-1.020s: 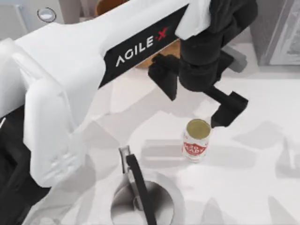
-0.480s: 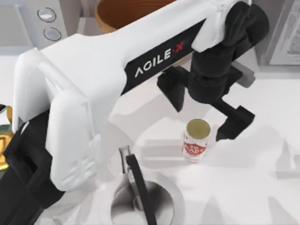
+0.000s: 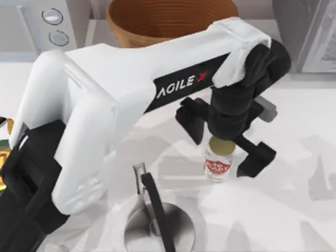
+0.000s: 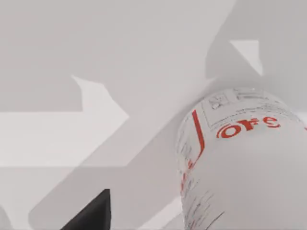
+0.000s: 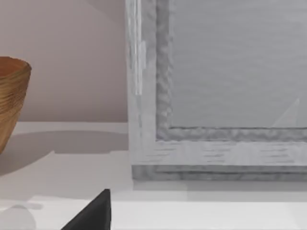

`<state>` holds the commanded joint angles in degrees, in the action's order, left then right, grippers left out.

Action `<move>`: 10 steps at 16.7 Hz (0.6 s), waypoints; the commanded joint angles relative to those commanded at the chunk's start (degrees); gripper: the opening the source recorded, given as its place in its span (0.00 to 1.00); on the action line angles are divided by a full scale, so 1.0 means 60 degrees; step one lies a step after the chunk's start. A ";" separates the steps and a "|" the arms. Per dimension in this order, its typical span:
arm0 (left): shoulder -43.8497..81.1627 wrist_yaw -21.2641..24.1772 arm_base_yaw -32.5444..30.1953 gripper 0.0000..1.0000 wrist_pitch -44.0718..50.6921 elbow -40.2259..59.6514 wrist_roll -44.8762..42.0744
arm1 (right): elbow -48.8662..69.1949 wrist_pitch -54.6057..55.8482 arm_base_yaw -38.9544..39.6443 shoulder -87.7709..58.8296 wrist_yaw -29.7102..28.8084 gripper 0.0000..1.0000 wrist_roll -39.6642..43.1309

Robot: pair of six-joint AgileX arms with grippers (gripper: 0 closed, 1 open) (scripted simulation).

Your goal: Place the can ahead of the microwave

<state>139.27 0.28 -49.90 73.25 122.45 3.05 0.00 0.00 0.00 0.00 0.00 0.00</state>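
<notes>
The can (image 3: 217,165), white with a red label, stands upright on the white table right of centre. My left gripper (image 3: 220,151) hangs open directly over it, one black finger (image 3: 192,122) behind and to the left of the can and the other (image 3: 254,158) to its right, neither touching it. In the left wrist view the can (image 4: 240,163) looms close. The microwave (image 3: 37,23), pale with two round dials, sits at the back left corner. My right gripper (image 5: 91,215) is parked facing the darker grey appliance (image 5: 220,86).
A wooden bowl (image 3: 173,18) stands at the back centre, the darker grey appliance (image 3: 310,34) at the back right. A silver kettle (image 3: 157,220) with a black handle sits at the front, close to the can. A gold-coloured thing (image 3: 4,142) shows at the left edge.
My left arm has swung forward and down, bringing the open gripper from behind the can to straddle it from above. The can has not moved.
</notes>
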 joint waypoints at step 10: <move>-0.0018 0.0000 0.0002 0.62 -0.0124 -0.0126 0.0001 | 0.0000 0.0000 0.0000 0.0000 0.0000 1.00 0.0000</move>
<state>139.16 0.28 -49.89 72.50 121.70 3.06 0.00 0.00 0.00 0.00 0.00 0.00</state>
